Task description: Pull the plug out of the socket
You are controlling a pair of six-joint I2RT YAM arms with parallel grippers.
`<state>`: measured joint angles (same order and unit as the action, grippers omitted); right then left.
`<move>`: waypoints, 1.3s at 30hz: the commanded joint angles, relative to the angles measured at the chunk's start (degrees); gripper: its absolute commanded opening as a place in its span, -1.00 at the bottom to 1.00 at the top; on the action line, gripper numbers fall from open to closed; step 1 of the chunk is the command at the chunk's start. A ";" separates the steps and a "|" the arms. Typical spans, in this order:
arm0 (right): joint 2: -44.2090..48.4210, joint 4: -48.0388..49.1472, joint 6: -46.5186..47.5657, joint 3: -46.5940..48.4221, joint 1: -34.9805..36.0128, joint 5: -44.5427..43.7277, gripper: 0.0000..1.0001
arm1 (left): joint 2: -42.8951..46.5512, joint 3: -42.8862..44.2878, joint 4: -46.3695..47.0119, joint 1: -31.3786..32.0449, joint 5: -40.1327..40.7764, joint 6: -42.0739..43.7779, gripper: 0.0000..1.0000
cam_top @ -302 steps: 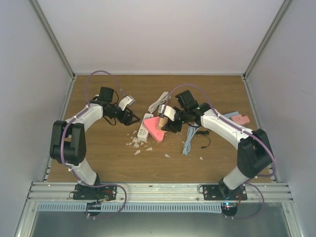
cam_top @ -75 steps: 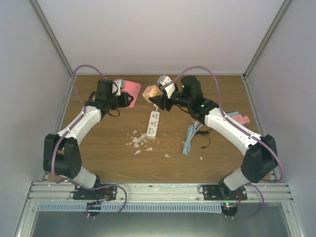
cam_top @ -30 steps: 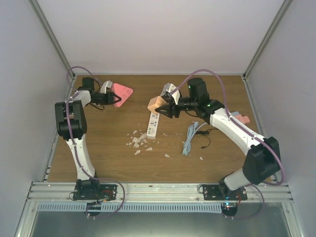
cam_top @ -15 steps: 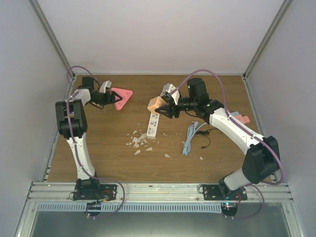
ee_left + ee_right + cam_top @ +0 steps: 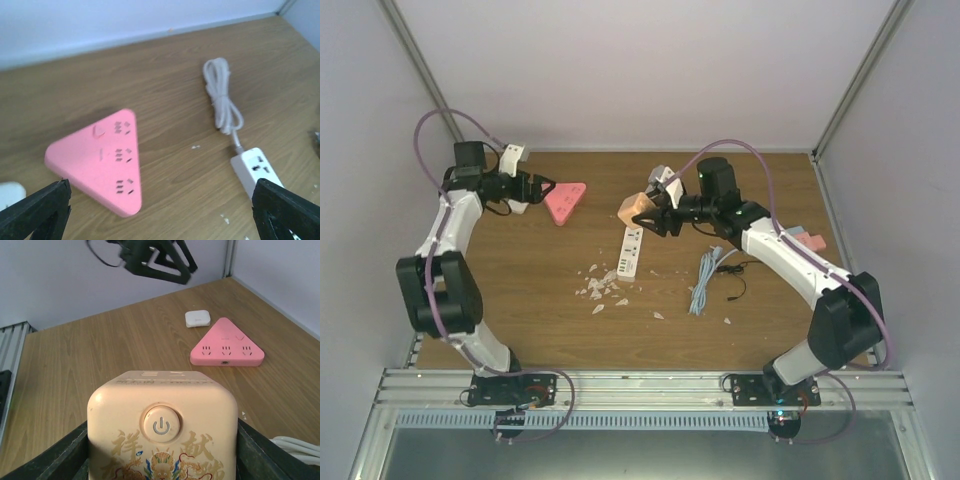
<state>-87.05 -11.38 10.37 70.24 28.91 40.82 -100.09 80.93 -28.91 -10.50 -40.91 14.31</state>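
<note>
Pink on bare wood: leaves the triangular socket [image 5: 100,160] lying flat, slots up, just ahead of the left claw [image 5: 160,212], with fingers spread wide and gripping nothing. Clamps the cream cube plug [image 5: 162,425] tight between the fingers of the right claw [image 5: 652,212], lifted off the table, free of that socket and well apart from it, far ahead and to the right. Shows a white power strip [image 5: 630,251] lying flat directly beneath the right claw, its coiled cord [image 5: 222,100] beyond.
</note>
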 commanded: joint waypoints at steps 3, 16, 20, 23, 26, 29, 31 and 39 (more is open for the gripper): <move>-1.18 5.56 -9.04 4.17 -0.33 -0.25 -0.96 | 17.05 -10.22 7.37 6.80 -0.72 11.93 0.98; -3.50 11.19 -23.92 4.91 -2.22 4.44 -0.88 | 28.83 -16.49 17.39 26.81 7.98 16.91 0.90; -5.08 12.89 -27.41 4.86 -3.06 6.51 -0.88 | 27.13 -14.50 15.24 32.06 12.56 21.79 0.84; -5.82 14.28 -29.82 4.53 -3.45 8.39 -0.88 | 26.23 -13.22 14.77 34.13 15.60 23.66 0.80; -6.44 15.20 -31.23 4.43 -3.51 9.62 -0.88 | 25.58 -12.62 14.79 36.02 17.66 24.99 0.73; -7.03 16.18 -33.19 4.41 -3.51 11.23 -0.88 | 24.35 -12.44 15.21 38.71 21.30 26.68 0.63; -7.25 17.18 -34.43 3.79 -3.51 12.37 -0.88 | 23.67 -12.62 16.13 40.16 24.09 27.40 0.59; -6.96 19.62 -37.17 1.62 -3.49 14.74 -0.87 | 22.42 -12.56 16.80 41.44 27.65 29.32 0.28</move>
<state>-93.71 3.90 -24.25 72.31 25.54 52.69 -77.23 67.29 -14.33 30.35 -15.62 41.89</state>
